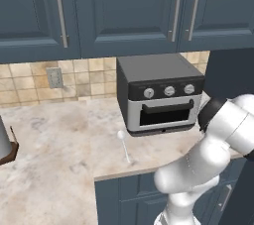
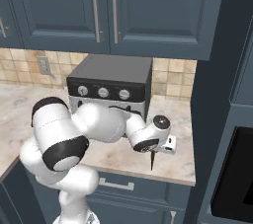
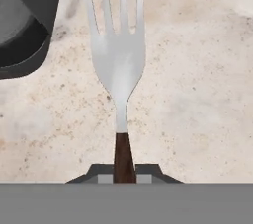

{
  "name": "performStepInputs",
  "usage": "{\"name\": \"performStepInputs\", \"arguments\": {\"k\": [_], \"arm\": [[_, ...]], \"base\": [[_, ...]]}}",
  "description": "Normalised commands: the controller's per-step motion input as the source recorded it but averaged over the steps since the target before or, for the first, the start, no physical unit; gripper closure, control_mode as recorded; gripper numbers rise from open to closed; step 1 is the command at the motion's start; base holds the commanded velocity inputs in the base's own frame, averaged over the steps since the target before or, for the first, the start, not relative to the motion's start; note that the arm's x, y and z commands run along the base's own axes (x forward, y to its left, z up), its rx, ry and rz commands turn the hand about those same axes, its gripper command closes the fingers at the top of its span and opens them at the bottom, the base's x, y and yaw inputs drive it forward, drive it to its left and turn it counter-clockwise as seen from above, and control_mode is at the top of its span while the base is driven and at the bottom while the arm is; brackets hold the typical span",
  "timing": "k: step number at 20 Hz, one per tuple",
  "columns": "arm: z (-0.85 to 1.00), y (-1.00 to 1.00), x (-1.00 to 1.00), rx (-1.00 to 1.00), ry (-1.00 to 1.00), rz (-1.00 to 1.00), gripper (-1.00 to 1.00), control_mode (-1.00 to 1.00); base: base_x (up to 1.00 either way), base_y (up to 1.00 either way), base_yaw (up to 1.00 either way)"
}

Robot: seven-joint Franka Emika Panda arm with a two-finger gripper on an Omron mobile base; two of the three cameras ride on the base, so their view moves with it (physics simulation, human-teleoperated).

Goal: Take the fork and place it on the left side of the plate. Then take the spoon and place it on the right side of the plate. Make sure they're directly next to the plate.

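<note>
Lying on the marbled counter (image 1: 54, 140) in the left base view, the spoon (image 1: 124, 145) sits just before the toaster oven (image 1: 158, 95). From the right base view, the gripper (image 2: 152, 158) hangs beside that oven, pinching the fork (image 2: 152, 161), which is roughly level. Through the hand view, the fork's dark handle sits clamped between the fingertips (image 3: 145, 178), tines reaching away over the counter.

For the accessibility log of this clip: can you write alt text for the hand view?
The gripper is shut on the dark handle of the fork, whose silvery tines point away over the beige speckled counter. A corner of the dark toaster oven sits at the upper left.
</note>
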Motion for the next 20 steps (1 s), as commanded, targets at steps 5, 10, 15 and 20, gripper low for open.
{"name": "performStepInputs", "arguments": {"k": [5,10,15,20], "arm": [[0.59,0.12,-0.68,-0.03,-0.23,0.00,1.00,-1.00],[0.88,0.31,-0.60,-0.07,-0.21,0.00,1.00,-1.00],[1.00,0.47,-0.45,-0.08,-0.15,0.00,1.00,-1.00],[1.00,0.53,-0.36,-0.07,-0.06,0.00,1.00,-1.00]], "base": [[0.00,0.00,0.00],[0.00,0.00,0.00],[0.00,0.00,0.00],[0.00,0.00,0.00]]}}
